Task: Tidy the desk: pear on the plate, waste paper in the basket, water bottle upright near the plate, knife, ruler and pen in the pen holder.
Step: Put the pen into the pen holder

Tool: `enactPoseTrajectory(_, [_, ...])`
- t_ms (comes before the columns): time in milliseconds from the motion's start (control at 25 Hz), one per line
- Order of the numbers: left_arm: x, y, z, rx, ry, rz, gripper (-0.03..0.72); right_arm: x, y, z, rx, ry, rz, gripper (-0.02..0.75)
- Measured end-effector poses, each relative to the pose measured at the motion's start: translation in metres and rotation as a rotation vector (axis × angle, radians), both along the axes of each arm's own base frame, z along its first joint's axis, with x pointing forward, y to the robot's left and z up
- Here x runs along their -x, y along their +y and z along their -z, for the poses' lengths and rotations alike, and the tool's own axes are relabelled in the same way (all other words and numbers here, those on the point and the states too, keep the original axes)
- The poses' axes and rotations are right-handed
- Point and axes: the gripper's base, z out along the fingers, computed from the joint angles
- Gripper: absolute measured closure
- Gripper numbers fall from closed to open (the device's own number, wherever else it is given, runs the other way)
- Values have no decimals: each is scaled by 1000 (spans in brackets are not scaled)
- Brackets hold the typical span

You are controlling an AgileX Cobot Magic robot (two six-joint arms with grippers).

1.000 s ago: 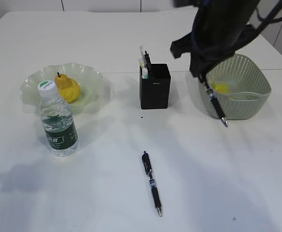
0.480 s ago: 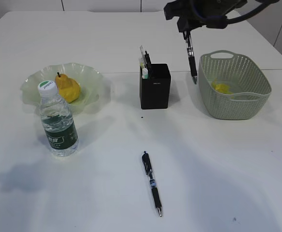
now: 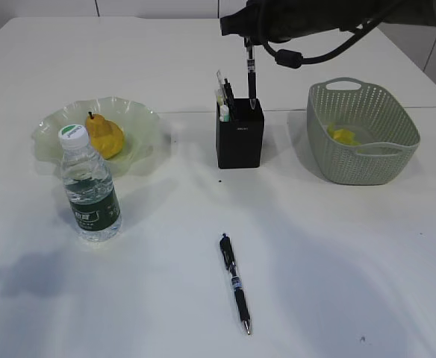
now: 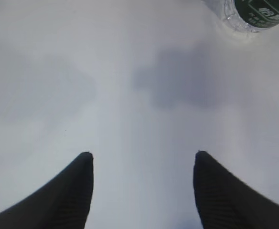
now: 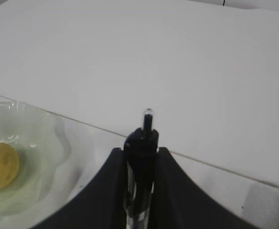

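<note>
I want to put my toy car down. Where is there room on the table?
Bare desk lies right of the loose pen, in front of the basket. Another bare patch sits between the water bottle and that pen. It is crowded around the pen holder, with the right tool above.

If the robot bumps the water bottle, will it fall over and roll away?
Probably it could tip: the water bottle stands tall on a narrow base. It looks mostly full, so a light nudge may only slide it. Once down, its round body would likely roll on the smooth desk.
</note>
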Motion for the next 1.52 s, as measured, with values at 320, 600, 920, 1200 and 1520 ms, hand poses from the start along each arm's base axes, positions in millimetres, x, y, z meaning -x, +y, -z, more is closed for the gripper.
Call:
enactPoseTrajectory(320, [0,0,0,0,0,0,222,-21,9,28,-25,-120,-24,605])
enactPoseTrajectory(600, [0,0,0,0,0,0,222,-33,4,53,-26,-145,-18,605])
enactPoseTrajectory(920, [0,0,0,-1,0,1,222,-43,-10,72,-16,-123,10,605])
enactPoseTrajectory(1200, [0,0,0,-1,-2,0,222,-45,-9,88,0,-82,10,605])
enactPoseTrajectory(1520, [0,0,0,-1,-3,0,222,-43,-11,93,22,-24,16,515])
